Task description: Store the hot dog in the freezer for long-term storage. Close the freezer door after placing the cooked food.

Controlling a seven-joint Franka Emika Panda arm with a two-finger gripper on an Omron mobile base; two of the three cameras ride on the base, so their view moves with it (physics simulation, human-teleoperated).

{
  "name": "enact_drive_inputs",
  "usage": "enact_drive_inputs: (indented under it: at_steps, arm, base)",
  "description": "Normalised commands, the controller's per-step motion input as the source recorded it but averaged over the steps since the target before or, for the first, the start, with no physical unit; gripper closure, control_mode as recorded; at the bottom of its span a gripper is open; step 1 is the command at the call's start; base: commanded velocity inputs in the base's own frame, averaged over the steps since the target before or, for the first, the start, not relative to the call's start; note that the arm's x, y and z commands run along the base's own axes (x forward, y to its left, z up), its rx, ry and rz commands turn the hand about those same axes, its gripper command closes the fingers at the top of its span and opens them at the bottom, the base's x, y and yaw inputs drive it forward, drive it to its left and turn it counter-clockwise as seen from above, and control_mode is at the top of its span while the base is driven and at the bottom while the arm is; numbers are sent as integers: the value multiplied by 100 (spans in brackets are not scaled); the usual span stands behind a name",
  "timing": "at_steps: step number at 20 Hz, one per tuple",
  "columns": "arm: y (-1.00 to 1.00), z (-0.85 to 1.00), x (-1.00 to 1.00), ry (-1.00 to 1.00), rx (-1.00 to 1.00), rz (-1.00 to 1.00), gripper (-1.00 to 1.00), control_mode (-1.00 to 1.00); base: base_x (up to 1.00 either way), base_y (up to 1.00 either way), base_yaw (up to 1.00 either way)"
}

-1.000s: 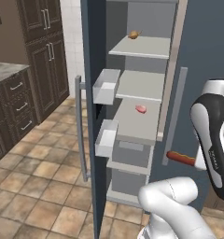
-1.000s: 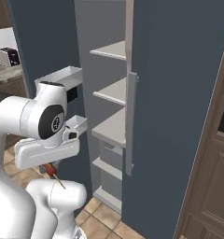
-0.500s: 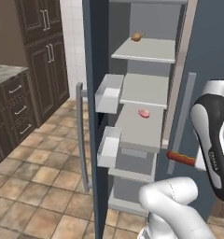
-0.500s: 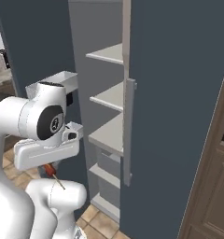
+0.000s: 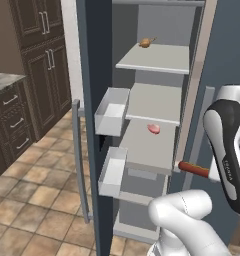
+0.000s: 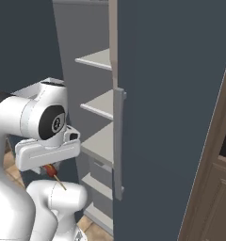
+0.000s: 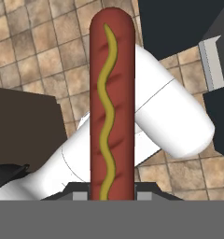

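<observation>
I have the claw (image 7: 112,196) clamped on the hot dog (image 7: 112,102), which stands straight out from between the finger tips in the hand view, a yellow squiggle running along its length and brown floor tiles behind it. In the left base view the hot dog (image 5: 193,169) pokes out sideways from the arm, its free end just beside the near right corner of the shelf (image 5: 149,145) that carries the pink lump of meat (image 5: 154,129). I cannot tell whether that end touches the shelf edge.

The freezer (image 5: 157,100) stands open. The freezer door (image 5: 94,115) is swung out on the left, its two white bins (image 5: 112,111) jutting toward the shelves and narrowing the gap there. The tan roundish food (image 5: 146,42) sits far back on the top shelf. The shelf between it and the meat is bare, and most of the meat's shelf is free too.

In the right base view the plain slate-blue door (image 6: 171,117) closes off the right side, its edge and grey handle (image 6: 118,141) just beside the shelf fronts.
</observation>
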Motion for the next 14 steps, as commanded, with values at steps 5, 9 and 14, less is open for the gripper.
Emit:
enact_drive_inputs:
  at_steps: [5,9,14]
  arm:
    - [0,0,0,0,0,0,100,100]
    - [0,0,0,0,0,0,100,100]
    - [0,0,0,0,0,0,100,100]
  base:
    - [10,11,0]
    - [15,25,0]
    - [17,18,8]
